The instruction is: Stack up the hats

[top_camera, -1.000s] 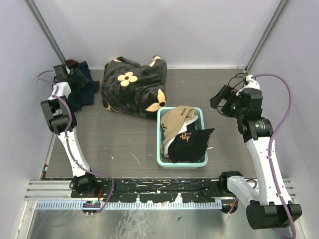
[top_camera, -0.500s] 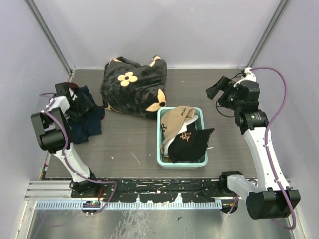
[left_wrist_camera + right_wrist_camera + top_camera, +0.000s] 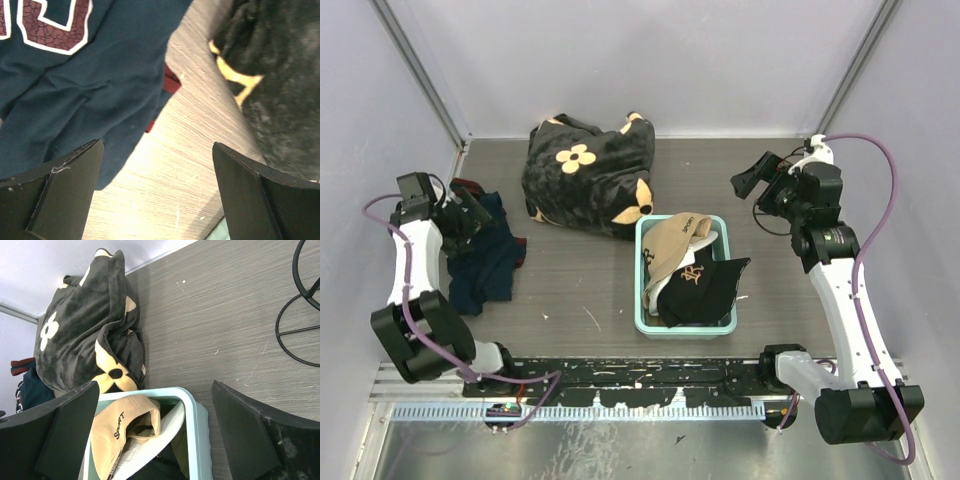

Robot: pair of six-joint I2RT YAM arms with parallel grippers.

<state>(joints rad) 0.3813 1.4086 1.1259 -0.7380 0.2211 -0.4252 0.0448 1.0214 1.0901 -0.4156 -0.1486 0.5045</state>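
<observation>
A light-teal bin [image 3: 642,300] holds the hats. The tan cap [image 3: 672,248] lies on top at the back, with the black cap [image 3: 705,285] in front of it. A white cap [image 3: 167,432] shows under the tan cap [image 3: 117,427]. The purple cap is hidden. My right gripper [image 3: 748,180] is open and empty, in the air behind and to the right of the bin, and its wrist view looks down at the bin's back rim [image 3: 192,402]. My left gripper [image 3: 470,212] is open and empty, far left over navy clothing.
Navy clothing [image 3: 485,262] with red lettering [image 3: 47,30] lies at the left. The big black fabric with tan flowers [image 3: 585,180] sits at the back centre and also shows in both wrist views [image 3: 280,75] [image 3: 82,335]. A black cable loop [image 3: 300,325] lies right of the bin.
My left arm swung from the back-left corner toward the front. The navy clothing now lies nearer and more spread out. My right gripper shifted slightly left.
</observation>
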